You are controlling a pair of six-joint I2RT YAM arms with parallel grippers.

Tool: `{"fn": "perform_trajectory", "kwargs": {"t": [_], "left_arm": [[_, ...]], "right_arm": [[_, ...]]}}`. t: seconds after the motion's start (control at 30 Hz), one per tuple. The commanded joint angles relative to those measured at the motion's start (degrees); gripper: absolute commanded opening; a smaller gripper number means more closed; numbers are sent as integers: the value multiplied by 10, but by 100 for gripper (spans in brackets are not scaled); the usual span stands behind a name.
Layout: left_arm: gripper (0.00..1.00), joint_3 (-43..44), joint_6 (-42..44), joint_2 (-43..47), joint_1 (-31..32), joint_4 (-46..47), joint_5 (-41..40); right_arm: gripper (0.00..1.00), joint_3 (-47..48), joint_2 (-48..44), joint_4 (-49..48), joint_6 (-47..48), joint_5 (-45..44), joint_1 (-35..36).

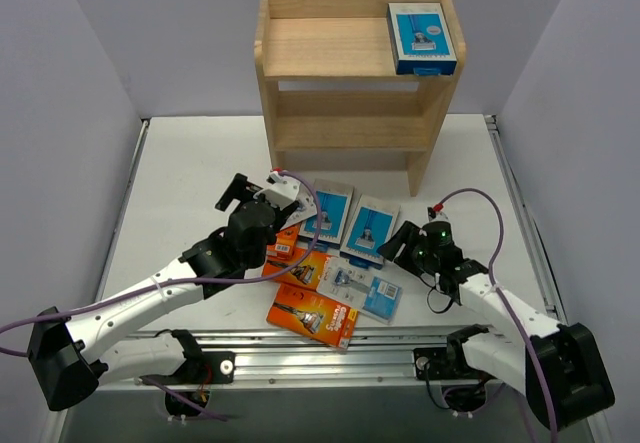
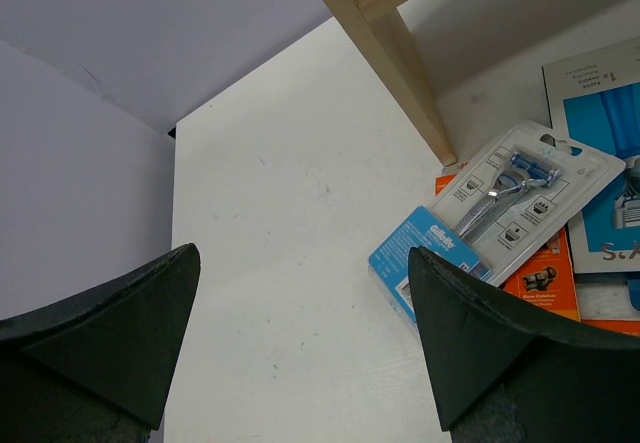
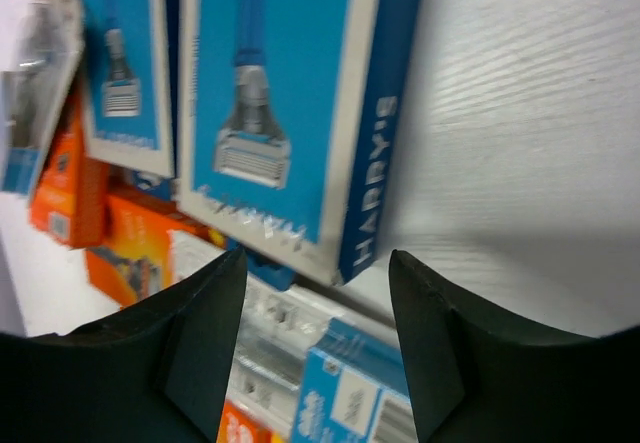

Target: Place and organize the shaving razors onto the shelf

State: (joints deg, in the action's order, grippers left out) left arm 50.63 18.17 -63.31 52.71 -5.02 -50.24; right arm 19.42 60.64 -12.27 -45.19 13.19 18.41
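One blue-and-white razor box (image 1: 421, 36) lies at the right of the light wooden shelf (image 1: 320, 48), on its top tier. About seven razor packs (image 1: 330, 263) lie unshelved on the white bench (image 1: 200, 163). The left claw (image 2: 302, 263) gapes empty. The right claw (image 3: 315, 263) hangs parted over a blue box (image 3: 270, 103), gripping nothing.

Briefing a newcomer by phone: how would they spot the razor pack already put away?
Find the light wooden shelf at the far side of the table. At the right end of its top tier lies a blue-and-white razor box. It alone is on the shelf; the other packs lie on the table in front.
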Motion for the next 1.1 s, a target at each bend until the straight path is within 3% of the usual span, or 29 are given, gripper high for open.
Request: {"fn": "perform_trajectory", "kwargs": {"t": [0.0, 0.3, 0.5, 0.77, 1.07], "left_arm": [[94, 31, -13, 13, -2, -3, 13], [94, 31, -13, 18, 5, -4, 9], [94, 30, -11, 19, 6, -4, 8], [94, 28, -9, 22, 8, -1, 4], [94, 28, -9, 27, 10, -2, 5]], "right_arm": [[54, 22, -76, 29, -28, -28, 28], [33, 3, -91, 4, -82, -18, 68], [26, 5, -46, -42, -88, -11, 87], [27, 17, 3, -51, -94, -27, 136], [31, 34, 11, 23, -91, -83, 157]]}}
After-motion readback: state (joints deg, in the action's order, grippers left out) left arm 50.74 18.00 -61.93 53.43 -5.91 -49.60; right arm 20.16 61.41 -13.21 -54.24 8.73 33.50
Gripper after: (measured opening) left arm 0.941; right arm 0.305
